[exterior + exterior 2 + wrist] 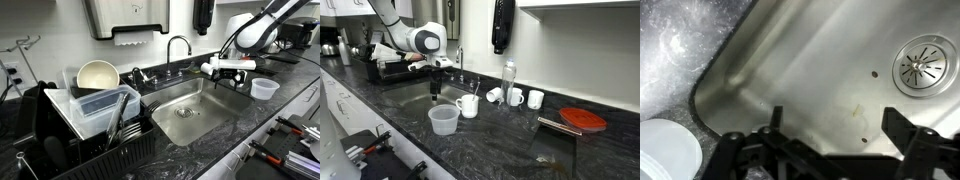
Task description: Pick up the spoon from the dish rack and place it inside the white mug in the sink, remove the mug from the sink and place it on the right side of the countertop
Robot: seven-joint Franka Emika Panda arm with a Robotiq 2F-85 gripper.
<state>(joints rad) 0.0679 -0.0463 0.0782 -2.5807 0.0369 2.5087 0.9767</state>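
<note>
The white mug (468, 105) stands on the countertop (520, 145) just beside the sink (190, 112), so delivery looks done. Your gripper (831, 115) hangs over the basin, fingers spread wide and holding nothing. The dish rack (100, 140) sits beyond.

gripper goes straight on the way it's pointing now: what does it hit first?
Most likely the bare steel floor of the sink, to one side of the drain. In the wrist view the gripper is open and nothing shows between it and the basin; depth is unclear.
</note>
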